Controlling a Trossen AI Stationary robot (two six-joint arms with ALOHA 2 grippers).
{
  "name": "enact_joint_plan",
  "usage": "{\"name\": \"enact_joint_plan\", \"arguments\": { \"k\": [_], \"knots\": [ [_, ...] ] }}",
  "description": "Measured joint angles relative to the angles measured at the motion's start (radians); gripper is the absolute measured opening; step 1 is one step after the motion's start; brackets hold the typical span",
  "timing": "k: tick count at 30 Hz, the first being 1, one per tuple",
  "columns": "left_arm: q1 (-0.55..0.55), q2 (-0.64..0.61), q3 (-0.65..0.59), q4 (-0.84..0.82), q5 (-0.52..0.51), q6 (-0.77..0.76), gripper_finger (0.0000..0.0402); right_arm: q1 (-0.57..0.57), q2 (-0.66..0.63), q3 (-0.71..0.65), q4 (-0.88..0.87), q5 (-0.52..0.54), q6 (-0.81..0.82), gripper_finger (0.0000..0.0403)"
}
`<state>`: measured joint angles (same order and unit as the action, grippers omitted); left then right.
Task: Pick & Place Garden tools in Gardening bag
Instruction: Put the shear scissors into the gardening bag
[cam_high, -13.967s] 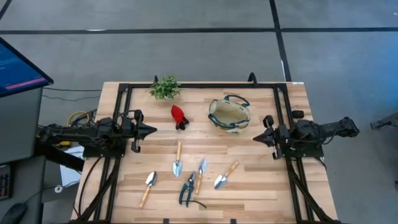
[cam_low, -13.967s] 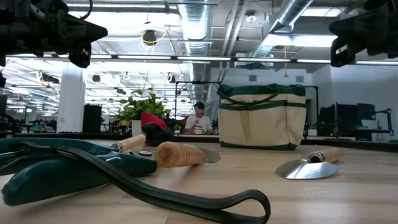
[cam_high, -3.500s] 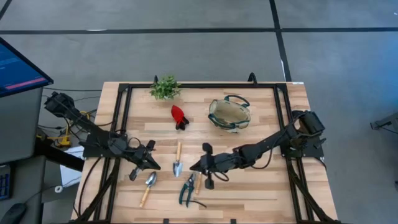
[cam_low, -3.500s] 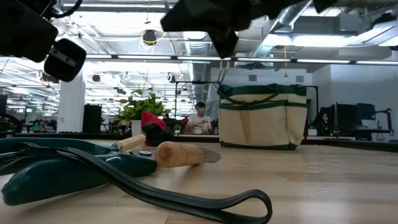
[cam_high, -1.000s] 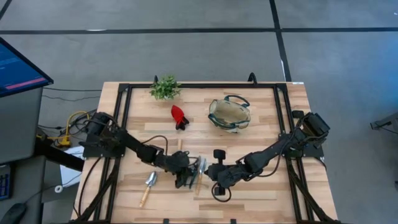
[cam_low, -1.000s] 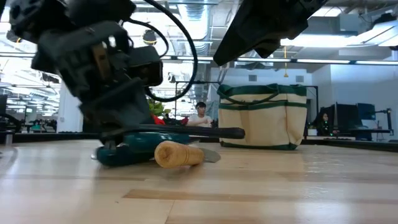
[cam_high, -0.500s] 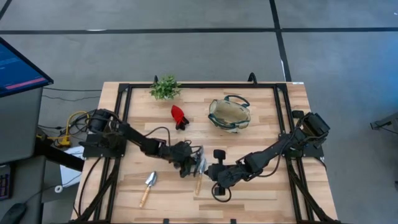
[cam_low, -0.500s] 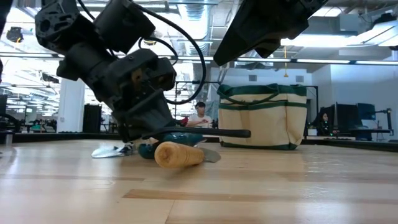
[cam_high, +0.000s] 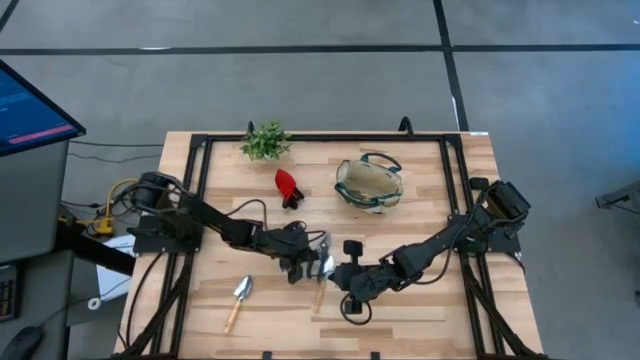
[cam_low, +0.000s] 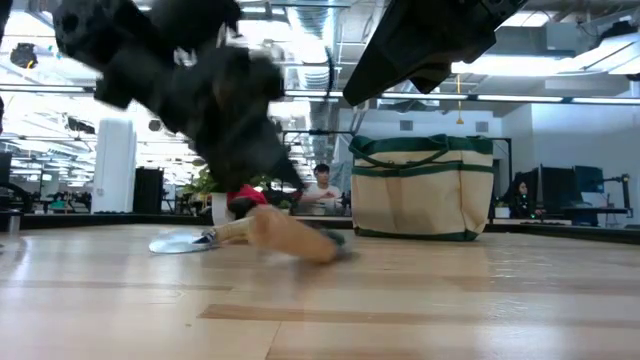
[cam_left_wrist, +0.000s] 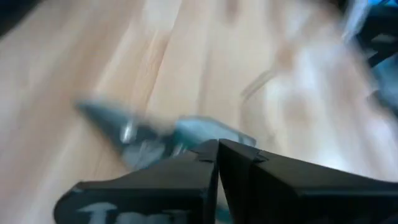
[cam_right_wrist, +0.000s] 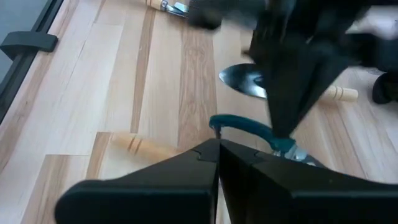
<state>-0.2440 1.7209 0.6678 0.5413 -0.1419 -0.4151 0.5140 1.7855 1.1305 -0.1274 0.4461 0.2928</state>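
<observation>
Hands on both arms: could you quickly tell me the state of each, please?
Left hand: closed, holding nothing.
Right hand: closed, holding nothing.

The desk (cam_high: 410, 300) is light wood planks with a black metal frame (cam_high: 320, 139) running round the top. There's a little green potted plant (cam_high: 265, 141) sitting near the far edge, left of center. Off to the left you can see the corner of a monitor (cam_high: 30, 110) lit up blue, plus some yellow cables (cam_high: 120, 190) hanging by the desk's side. Grey floor (cam_high: 300, 80) with dark lines all around. From desk level, a person (cam_low: 322, 190) is sitting way back in the room, under exposed ceiling pipes (cam_low: 330, 30).
</observation>
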Motion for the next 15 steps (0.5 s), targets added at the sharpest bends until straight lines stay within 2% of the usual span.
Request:
{"name": "enact_joint_plan", "arguments": {
  "k": [5, 8, 12, 15],
  "knots": [
    [-0.003, -0.148, -0.003, -0.028, -0.011, 0.088, 0.0002, -0.008, 0.000, 0.000, -0.004, 0.000, 0.016, 0.0000],
    [-0.016, -0.240, -0.002, -0.122, -0.007, 0.133, 0.0002, -0.017, 0.000, 0.000, -0.018, -0.005, 0.071, 0.0000],
    [-0.046, -0.351, -0.008, -0.297, 0.045, 0.216, 0.0002, -0.034, 0.000, 0.000, -0.044, -0.062, 0.097, 0.0000],
    [-0.077, -0.421, -0.057, -0.322, 0.052, 0.270, 0.0002, -0.055, 0.000, 0.000, -0.036, -0.080, 0.067, 0.0000]
  ]
}}
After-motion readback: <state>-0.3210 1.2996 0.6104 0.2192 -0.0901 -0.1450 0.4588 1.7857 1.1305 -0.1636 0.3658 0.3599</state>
